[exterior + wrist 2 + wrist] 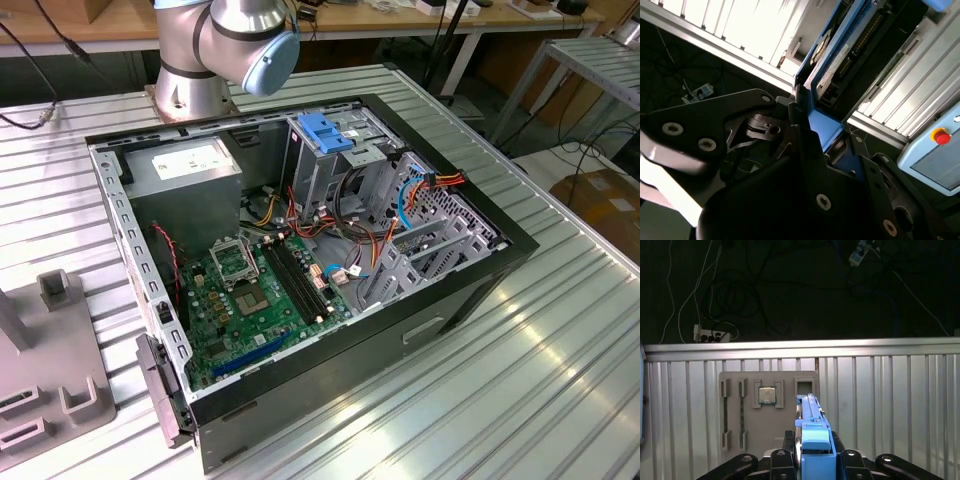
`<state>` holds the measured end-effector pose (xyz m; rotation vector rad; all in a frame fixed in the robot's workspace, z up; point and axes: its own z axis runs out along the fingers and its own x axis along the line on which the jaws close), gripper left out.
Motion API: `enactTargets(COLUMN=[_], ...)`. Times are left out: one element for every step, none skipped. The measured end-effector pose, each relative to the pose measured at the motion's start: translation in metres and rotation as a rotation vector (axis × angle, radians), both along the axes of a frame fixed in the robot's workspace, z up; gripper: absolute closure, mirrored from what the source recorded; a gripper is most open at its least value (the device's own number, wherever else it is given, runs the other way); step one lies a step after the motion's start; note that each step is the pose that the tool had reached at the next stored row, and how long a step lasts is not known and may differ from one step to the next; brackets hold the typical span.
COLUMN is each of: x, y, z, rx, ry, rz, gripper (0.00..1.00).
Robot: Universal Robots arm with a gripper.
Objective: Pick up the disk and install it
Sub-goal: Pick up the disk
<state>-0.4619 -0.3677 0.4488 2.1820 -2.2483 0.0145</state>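
The claw (813, 460) is clamped on the disk (810, 415), holding it edge-on above the ribbed aluminium desk (890, 400) near a grey fixture plate (752, 435). Past the desk's edge, cables (730, 300) and a power strip (710, 332) lie on the dark floor (800, 290).

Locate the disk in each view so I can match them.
Exterior view: the arm runs out past the top edge.
First wrist view: disk edge-on, clamped in the gripper, in front of the grey fixture.
Second wrist view: disk label side showing, rising from the gripper.
Shared landmark: ribbed metal table.
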Motion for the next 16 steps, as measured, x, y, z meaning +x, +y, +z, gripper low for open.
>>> enactTargets(x=[0.0, 0.0, 0.0, 0.0, 0.0, 0.0, 0.0, 0.0, 0.0, 0.0, 0.0, 0.0, 0.0, 0.0, 0.0, 0.0], y=[0.0, 0.0, 0.0, 0.0, 0.0, 0.0, 0.0, 0.0, 0.0, 0.0, 0.0, 0.0, 0.0, 0.0, 0.0, 0.0], z=[0.0043, 0.0081, 0.0108, 0.0129, 0.0153, 0.017, 0.0191, 0.0208, 0.0239, 0.0258, 0.0274, 0.0289, 0.0309, 0.0332, 0.0349, 0.0374], rx=[-0.0001, 0.0, 0.0, -0.0001, 0.0, -0.0001, -0.0001, -0.0001, -0.0001, -0.0001, 0.0, 0.0, 0.0, -0.0001, -0.0001, -0.0001], ry=[0.0001, 0.0001, 0.0001, 0.0001, 0.0001, 0.0001, 0.0001, 0.0001, 0.0001, 0.0001, 0.0, 0.0, 0.0001, 0.0001, 0.0001, 0.0001], rz=[0.0, 0.0, 0.0, 0.0, 0.0, 0.0, 0.0, 0.0, 0.0, 0.0, 0.0, 0.0, 0.0, 0.0, 0.0, 0.0], gripper=[0.63, 0.63, 0.63, 0.63, 0.63, 0.63, 0.63, 0.63, 0.63, 0.63, 0.63, 0.63, 0.63, 0.63, 0.63, 0.63])
